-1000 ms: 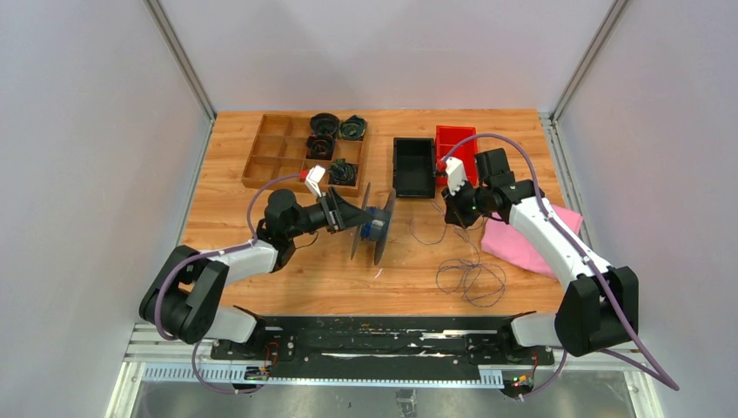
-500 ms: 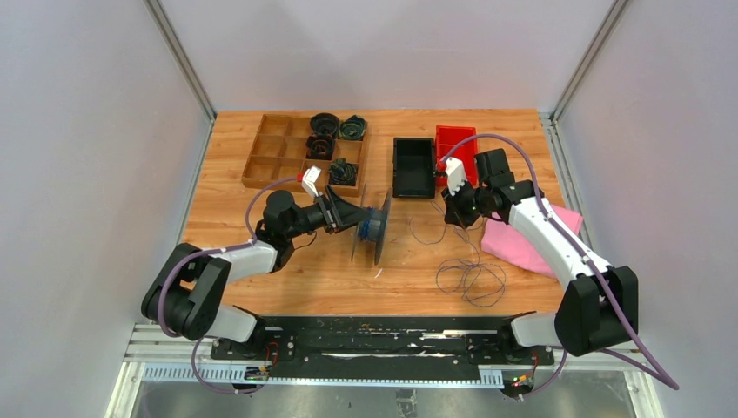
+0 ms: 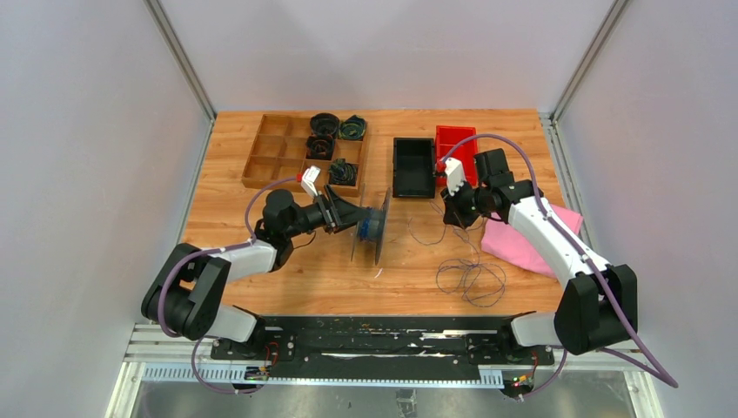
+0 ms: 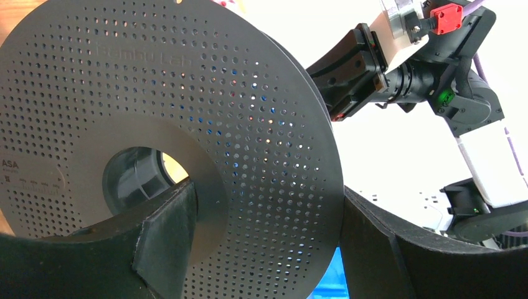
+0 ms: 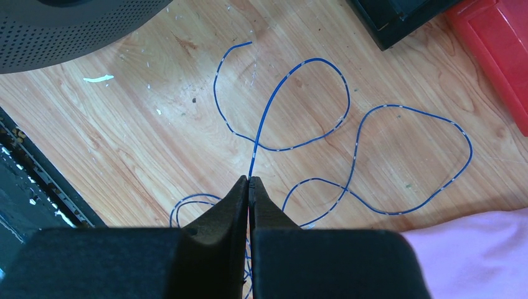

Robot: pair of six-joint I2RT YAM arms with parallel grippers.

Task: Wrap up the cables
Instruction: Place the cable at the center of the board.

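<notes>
Spool (image 3: 370,228) held upright in your wide left fingers (image 4: 162,243), seemingly for winding; right fingers (image 5: 218,243) pinch the blue cable (image 5: 258,138) to feed it.

My top camera looked down from above and behind the arm bases, taking in the whole wooden table (image 3: 409,270). The left wrist camera sat tight against the grey perforated spool (image 4: 187,124), facing the right arm (image 4: 436,81). The right wrist camera looked down closely on the blue cable (image 5: 264,118), with that spool's rim in its corner.
</notes>
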